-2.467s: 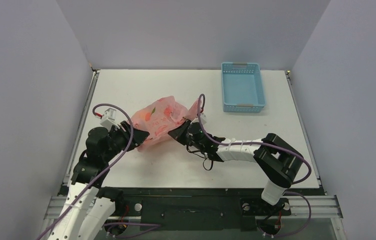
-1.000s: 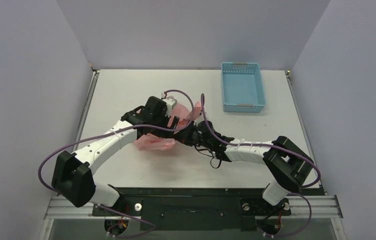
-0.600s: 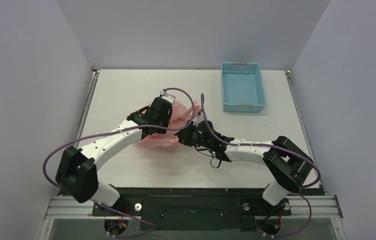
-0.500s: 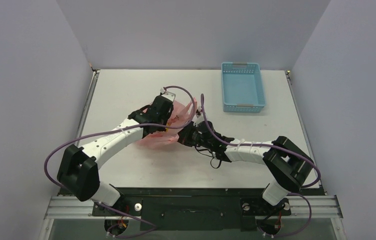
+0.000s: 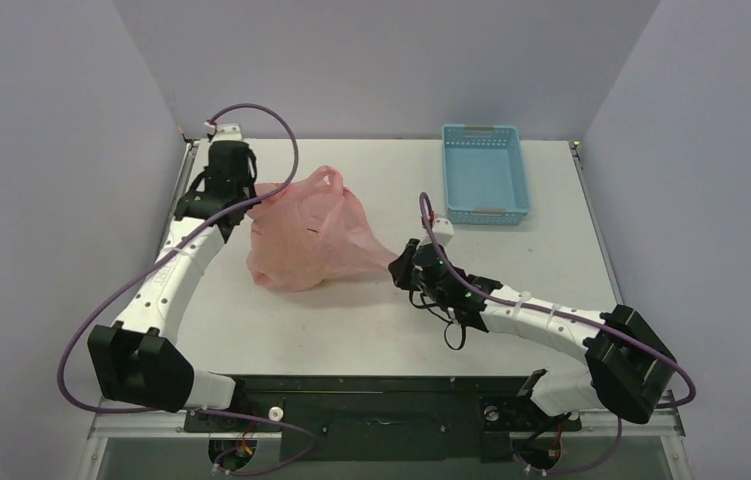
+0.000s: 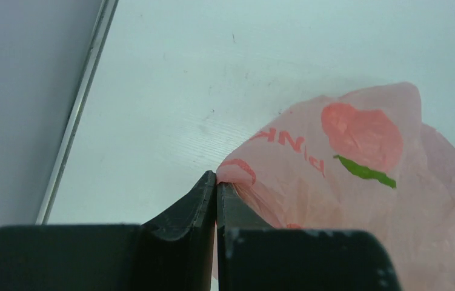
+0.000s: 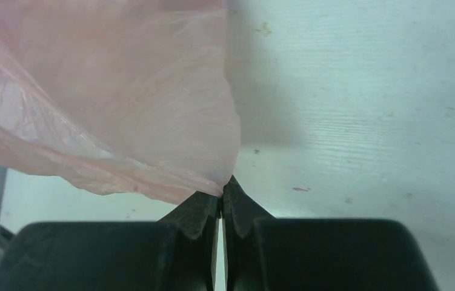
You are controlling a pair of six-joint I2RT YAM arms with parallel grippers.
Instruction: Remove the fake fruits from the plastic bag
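Top external: pink plastic bag (image 5: 301,245) lies left of centre on the white table (image 5: 511,260), stretched between both arms.
Left gripper (image 6: 216,182): jaws together, pinching the bag's far-left edge.
Right gripper (image 7: 222,191): jaws together, clamped on the bag's tapered right corner.
Fruits: hidden by the film.
Blue basket (image 5: 485,173): far right, well apart.

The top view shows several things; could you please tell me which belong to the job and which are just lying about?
Job in hand:
bag, pink
left hand, shut on one edge of the bag
right hand, shut on its opposite end
fruit: none in sight

Lying about:
basket, blue, far right, apart from the bag
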